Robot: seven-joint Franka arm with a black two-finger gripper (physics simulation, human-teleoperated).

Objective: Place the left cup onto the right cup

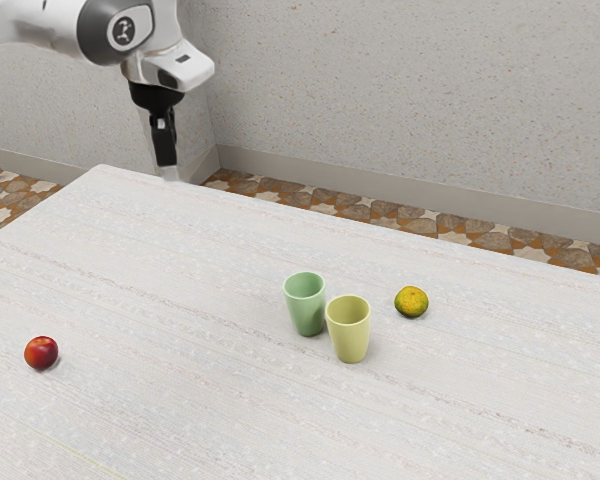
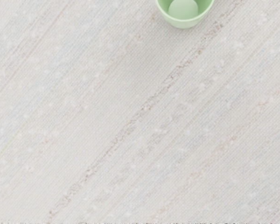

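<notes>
Gripper (image 1: 165, 160) high, well apart from both cups; spread or closed, cannot tell. Green cup (image 1: 304, 302) is nearer: centre over its rim, descend straight, spare the yellow cup (image 1: 348, 328) just beside it

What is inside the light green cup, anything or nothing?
Nothing, it is empty. The light green round cup stands upright with its mouth up, and the wrist view looks straight down into it at a bare, pale bottom.

A pale streaked wooden table (image 1: 180, 300) carried a light green cup (image 1: 305, 303) and a yellow-green cup (image 1: 348, 328) side by side at centre, a green-tinged orange (image 1: 411, 301) right of them, and a red apple (image 1: 41, 352) at lower left.
</notes>
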